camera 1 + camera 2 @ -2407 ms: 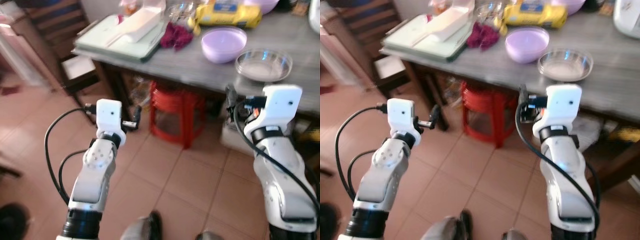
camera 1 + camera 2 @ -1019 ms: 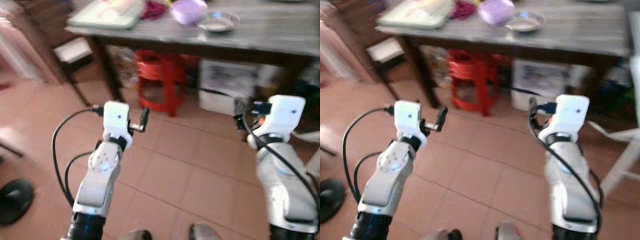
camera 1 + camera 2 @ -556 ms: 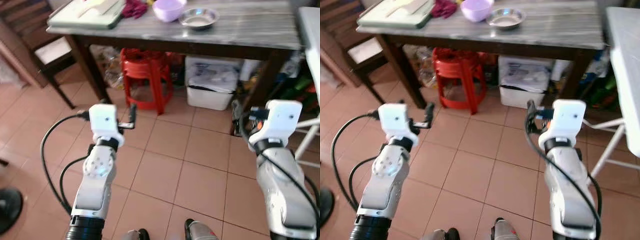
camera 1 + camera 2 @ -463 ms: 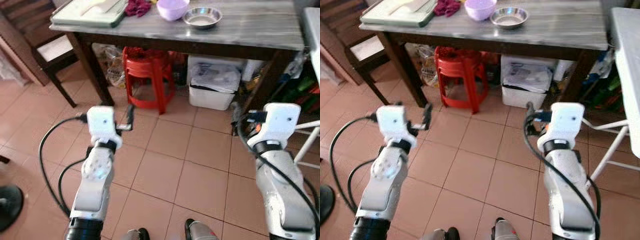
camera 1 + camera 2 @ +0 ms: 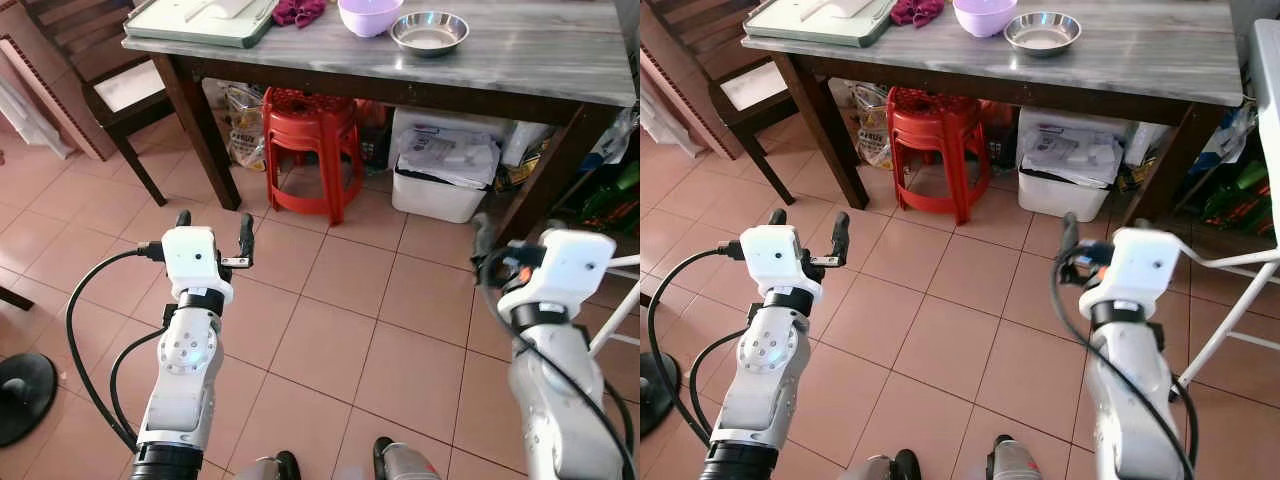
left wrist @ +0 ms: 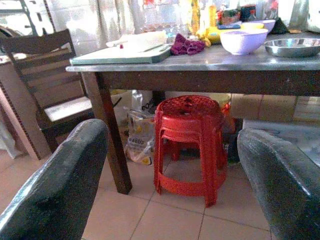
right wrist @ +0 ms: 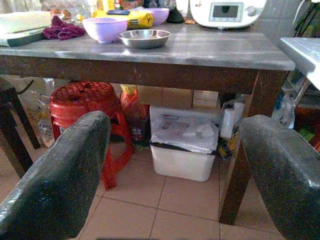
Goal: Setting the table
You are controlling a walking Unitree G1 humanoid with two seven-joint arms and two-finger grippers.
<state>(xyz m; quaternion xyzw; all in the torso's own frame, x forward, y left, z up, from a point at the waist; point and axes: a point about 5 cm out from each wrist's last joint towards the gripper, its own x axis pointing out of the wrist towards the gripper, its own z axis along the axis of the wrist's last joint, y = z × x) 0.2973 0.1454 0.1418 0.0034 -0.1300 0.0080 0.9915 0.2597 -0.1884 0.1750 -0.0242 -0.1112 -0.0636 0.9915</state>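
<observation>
A dark wooden table with a grey marbled top (image 5: 520, 60) stands ahead of me across the tiled floor. On it sit a lilac bowl (image 5: 370, 15), a steel bowl (image 5: 428, 32), a magenta cloth (image 5: 298, 10) and a pale green tray (image 5: 200, 25). My left gripper (image 5: 214, 220) is raised over the floor, well short of the table, open and holding nothing. My right gripper (image 7: 175, 122) is held up likewise, open and empty, facing the table's right half. The steel bowl (image 7: 144, 38) and lilac bowl (image 7: 105, 27) lie far beyond its fingers.
A red plastic stool (image 5: 310, 140) and a white bin (image 5: 445, 170) stand under the table. A wooden chair (image 5: 110, 80) is at the left end. A white frame leg (image 5: 620, 290) is at my right, a black round base (image 5: 20, 395) at my left. Tiled floor lies between.
The whole picture has pulled back from the table and cleared of blur, so the camera moved. Both arms keep the same raised pose with fingers apart.
</observation>
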